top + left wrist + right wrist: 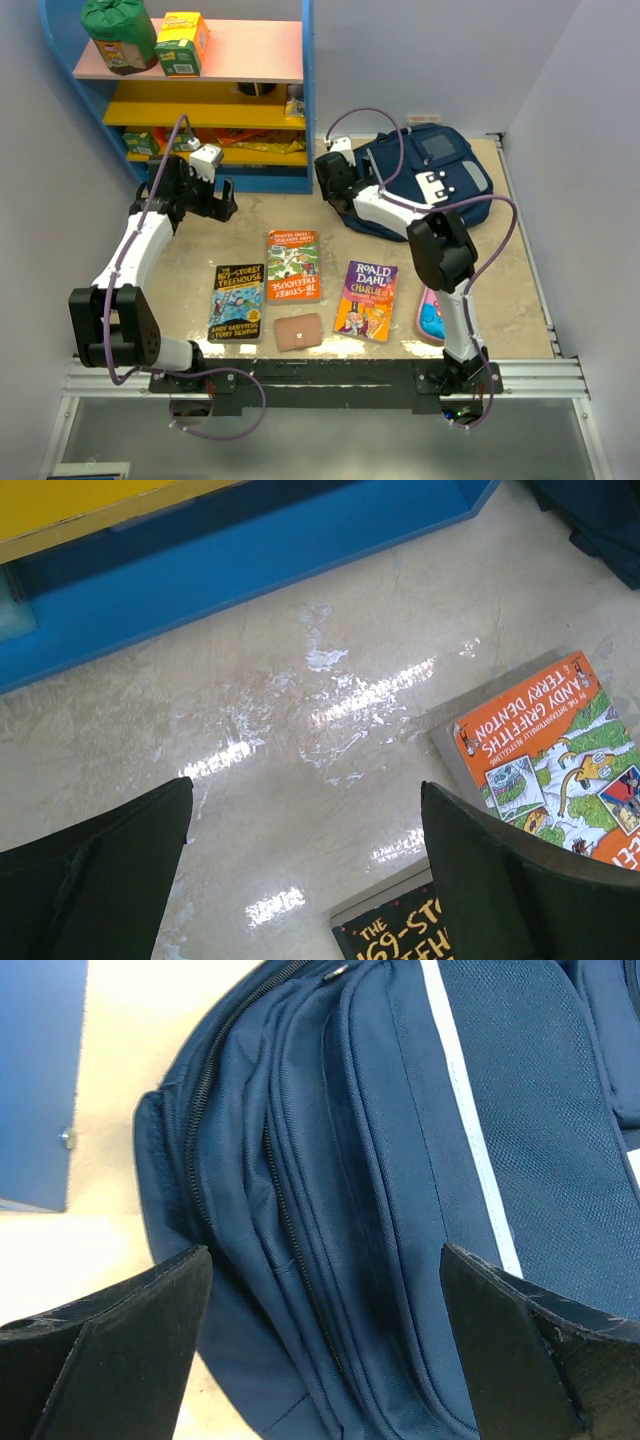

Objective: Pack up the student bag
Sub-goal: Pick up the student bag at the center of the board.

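Opening step. Right tool (325, 1280) wide open, empty, over zipper (290, 1230) side of student bag (440, 175), far right of counter (250, 225). Left tool (305, 810) open, empty, above bare counter. Next: pinch zipper pull (336, 972), unzip.

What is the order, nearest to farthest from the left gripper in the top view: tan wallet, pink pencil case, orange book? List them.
1. The orange book, mid-table, just right of the left gripper.
2. The tan wallet, by the near edge, below that book in the view.
3. The pink pencil case, far right, beside the right arm.
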### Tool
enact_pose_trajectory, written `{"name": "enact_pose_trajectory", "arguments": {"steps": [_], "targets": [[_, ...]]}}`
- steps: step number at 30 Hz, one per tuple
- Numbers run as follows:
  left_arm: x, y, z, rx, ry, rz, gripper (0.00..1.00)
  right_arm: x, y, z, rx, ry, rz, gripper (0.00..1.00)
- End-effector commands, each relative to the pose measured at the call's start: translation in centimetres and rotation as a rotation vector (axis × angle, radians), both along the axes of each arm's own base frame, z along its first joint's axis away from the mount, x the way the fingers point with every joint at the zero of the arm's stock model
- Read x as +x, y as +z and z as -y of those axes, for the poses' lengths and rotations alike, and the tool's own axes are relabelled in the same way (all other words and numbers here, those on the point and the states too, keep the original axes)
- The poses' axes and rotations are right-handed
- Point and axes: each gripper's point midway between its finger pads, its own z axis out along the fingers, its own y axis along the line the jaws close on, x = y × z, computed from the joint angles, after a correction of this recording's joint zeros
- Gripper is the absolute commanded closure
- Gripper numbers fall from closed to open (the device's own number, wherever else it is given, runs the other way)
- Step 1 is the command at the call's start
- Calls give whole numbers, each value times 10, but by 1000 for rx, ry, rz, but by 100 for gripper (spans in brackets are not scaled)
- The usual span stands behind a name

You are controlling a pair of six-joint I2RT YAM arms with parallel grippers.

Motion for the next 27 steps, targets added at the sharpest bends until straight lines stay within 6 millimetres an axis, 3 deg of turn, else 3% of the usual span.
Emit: {"name": "enact_pose_trajectory", "arguments": {"steps": [1,11,18,20,23,24,26,27], "targets": [[6,6,-6,22,10,32,0,5,17,4,-34,-37,64,1],[2,-2,-5,24,-12,22,0,-16,-27,5,-67,-58,-35,5],[-3,-4,-2,24,-36,18,0,-47,-67,8,-65,-47,-126,9],[-5,-4,-1,21,-42,16,0,-51,-72,8,-64,-45,-140,16],[-7,-3,0,22,-49,20,0,-53,-77,8,-56,-41,-159,33],[-7,-2,0,22,-52,21,0,-53,-72,7,-44,-42,-151,44],[-9,-2,0,27,-52,22,1,-53,-67,8,-44,-45,-137,56],[-9,-1,0,28,-53,26,2,-52,-58,8,-35,-47,-123,68]]}}
